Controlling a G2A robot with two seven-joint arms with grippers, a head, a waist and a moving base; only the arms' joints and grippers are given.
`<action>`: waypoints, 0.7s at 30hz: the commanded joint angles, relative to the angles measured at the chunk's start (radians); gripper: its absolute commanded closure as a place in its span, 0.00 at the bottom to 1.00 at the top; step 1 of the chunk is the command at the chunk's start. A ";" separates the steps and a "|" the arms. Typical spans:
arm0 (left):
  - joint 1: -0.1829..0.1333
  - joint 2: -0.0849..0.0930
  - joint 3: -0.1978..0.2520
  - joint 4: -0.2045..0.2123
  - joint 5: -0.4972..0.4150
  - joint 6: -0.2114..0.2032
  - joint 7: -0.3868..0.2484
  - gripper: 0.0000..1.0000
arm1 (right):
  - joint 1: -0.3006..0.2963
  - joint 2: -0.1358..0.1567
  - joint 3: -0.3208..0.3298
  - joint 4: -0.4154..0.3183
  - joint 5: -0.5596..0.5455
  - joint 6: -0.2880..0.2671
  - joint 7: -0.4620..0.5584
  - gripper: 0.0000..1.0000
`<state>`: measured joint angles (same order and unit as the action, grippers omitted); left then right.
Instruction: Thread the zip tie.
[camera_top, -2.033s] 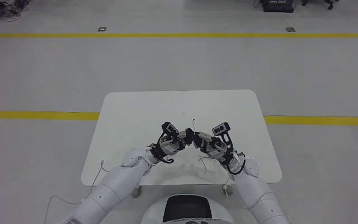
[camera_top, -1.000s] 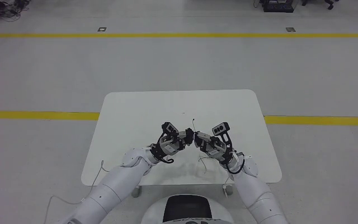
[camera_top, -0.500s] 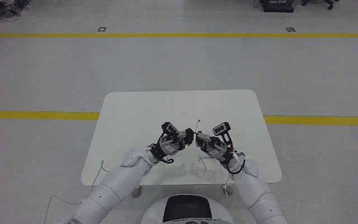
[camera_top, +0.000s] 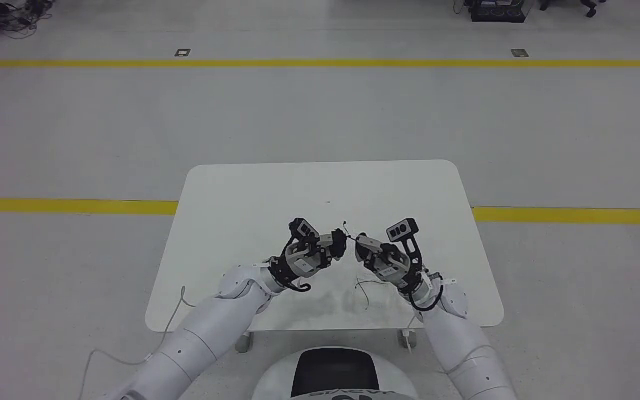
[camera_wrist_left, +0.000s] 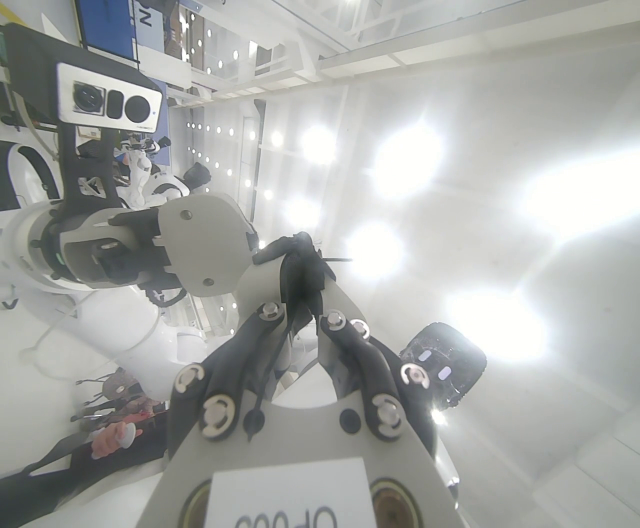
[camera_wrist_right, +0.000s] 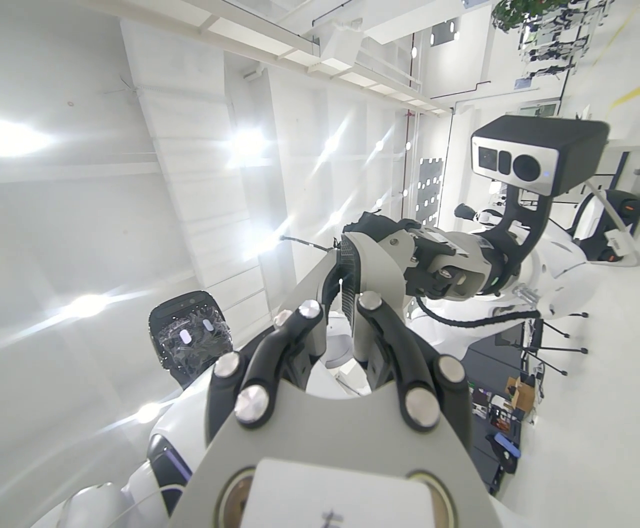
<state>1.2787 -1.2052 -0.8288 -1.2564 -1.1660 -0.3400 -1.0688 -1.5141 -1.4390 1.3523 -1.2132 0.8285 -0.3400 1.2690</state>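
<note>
White table (camera_top: 220, 200), rounded corners, both arms up over its near edge, wrists meeting above its near-middle.

Left arm: in over the table's near-left edge, angled toward the table's centre. Logged left gripper (camera_top: 337, 243) raised off the table top above its near-middle, clenched on the zip tie (camera_wrist_right: 305, 243). Left fingers (camera_wrist_left: 262, 285) drawn tight, dark pads pressed flat together.

Zip tie: thin, black, held clear of the table top between the two grippers. Short free tip poking out past the pinched fingertips, toward the table's far edge in the top view. Black strand (camera_wrist_left: 252, 417) with a small lump at its end hanging by that gripper's palm in the left wrist view. Same tie or not: cannot tell.

Logged right gripper (camera_top: 359, 245) a little further toward the table's right side, likewise lifted off the top, tips a small gap away from the left tips. Right fingers (camera_wrist_right: 350, 282) closed up, no gap seen. Tie tip emerging right at these fingertips; actual pinch on the tie not resolvable.

Right arm: back over the table's near-right edge. Thin dark strand (camera_top: 362, 286) by the table's near edge under the right wrist; lying or hanging, cannot tell.
</note>
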 joint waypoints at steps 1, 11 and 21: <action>0.000 0.000 0.000 0.000 0.000 0.000 0.000 1.00 | -0.002 0.001 0.004 -0.003 -0.001 0.000 0.000 1.00; 0.000 0.000 0.000 0.000 0.000 0.000 0.000 1.00 | -0.020 0.004 0.030 -0.022 0.000 0.000 -0.004 1.00; 0.000 0.000 0.000 0.000 0.000 0.000 0.000 1.00 | -0.030 0.006 0.048 -0.033 0.001 0.000 -0.006 1.00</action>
<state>1.2787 -1.2052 -0.8288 -1.2564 -1.1660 -0.3400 -1.0688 -1.5435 -1.4328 1.3988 -1.2456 0.8291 -0.3400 1.2632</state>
